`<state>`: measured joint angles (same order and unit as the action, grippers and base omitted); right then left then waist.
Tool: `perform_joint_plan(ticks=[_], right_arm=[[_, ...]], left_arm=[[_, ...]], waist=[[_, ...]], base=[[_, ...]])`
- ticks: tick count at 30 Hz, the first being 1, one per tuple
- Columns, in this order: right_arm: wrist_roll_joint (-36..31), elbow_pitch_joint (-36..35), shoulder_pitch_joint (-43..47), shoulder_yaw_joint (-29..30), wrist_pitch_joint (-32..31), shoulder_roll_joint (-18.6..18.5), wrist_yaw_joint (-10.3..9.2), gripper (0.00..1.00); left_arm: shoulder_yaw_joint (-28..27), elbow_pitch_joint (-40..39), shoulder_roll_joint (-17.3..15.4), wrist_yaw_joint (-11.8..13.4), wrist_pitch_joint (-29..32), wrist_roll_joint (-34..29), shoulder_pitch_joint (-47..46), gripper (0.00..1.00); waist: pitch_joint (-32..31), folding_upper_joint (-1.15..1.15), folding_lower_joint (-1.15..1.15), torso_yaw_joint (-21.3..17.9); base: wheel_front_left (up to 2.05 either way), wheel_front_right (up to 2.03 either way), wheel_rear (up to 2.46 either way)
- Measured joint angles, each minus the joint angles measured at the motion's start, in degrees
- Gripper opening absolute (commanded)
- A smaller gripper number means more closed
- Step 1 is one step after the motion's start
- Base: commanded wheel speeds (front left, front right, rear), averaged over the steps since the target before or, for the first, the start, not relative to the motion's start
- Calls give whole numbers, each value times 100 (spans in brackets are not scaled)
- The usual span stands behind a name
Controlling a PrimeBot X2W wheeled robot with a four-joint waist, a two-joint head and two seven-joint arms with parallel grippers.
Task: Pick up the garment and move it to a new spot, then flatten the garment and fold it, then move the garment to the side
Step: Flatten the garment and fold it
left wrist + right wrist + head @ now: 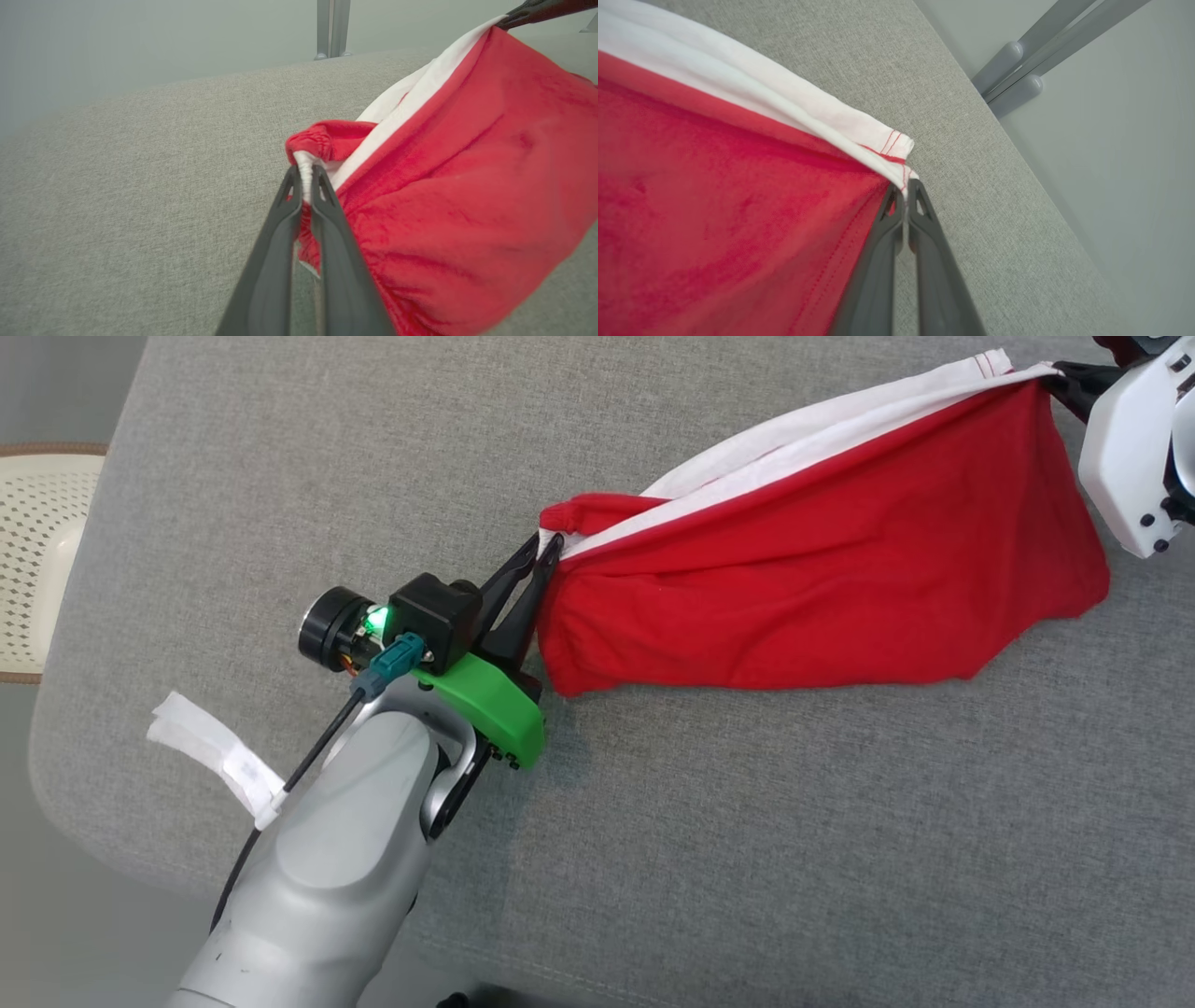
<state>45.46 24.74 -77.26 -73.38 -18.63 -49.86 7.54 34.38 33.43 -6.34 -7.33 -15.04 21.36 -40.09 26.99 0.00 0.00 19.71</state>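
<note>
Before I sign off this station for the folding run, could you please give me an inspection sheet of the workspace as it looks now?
Surface: grey fabric pad, flat and smooth.
Job's things: red and white garment, stretched between the two tools; its lower edge appears to rest on the pad.
Clutter: nothing seen.
Grippers: left tool shut on the garment's gathered end; right tool shut on its white-hemmed corner.
Cables: black cable runs along the left forearm to a teal plug, with a white strap around it.
Surroundings: cream perforated object beside the pad's left edge; grey posts beyond its far edge.
</note>
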Motion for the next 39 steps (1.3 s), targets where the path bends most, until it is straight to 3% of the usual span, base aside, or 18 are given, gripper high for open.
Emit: perform_joint_plan(ticks=[10,11,12,13,29,39], right_arm=[[-101,260,-305,0,108,79,0,0],[-68,267,-305,-1,108,100,-1,25],[-48,275,-306,-2,145,114,0,100],[-31,315,-312,-3,152,127,-1,100],[241,950,242,2,934,501,-1,100],[1155,1357,970,261,2575,1058,-1,100]], left_arm=[[-85,15,138,0,0,-35,-238,0],[-77,16,153,0,0,-34,-241,25],[-59,40,169,0,-1,-31,-243,78],[-68,67,187,0,-1,-18,-245,100],[-555,380,32,-4,-1,-185,37,100],[-1428,-130,-59,77,-1,-89,747,100]], waist=[[275,0,0,85],[294,0,0,91],[306,0,0,99],[311,0,0,108],[-271,0,0,-131],[-1056,0,0,-536]], base=[[0,0,0],[0,0,0],[0,0,0],[0,0,0],[0,0,0],[0,0,0]])
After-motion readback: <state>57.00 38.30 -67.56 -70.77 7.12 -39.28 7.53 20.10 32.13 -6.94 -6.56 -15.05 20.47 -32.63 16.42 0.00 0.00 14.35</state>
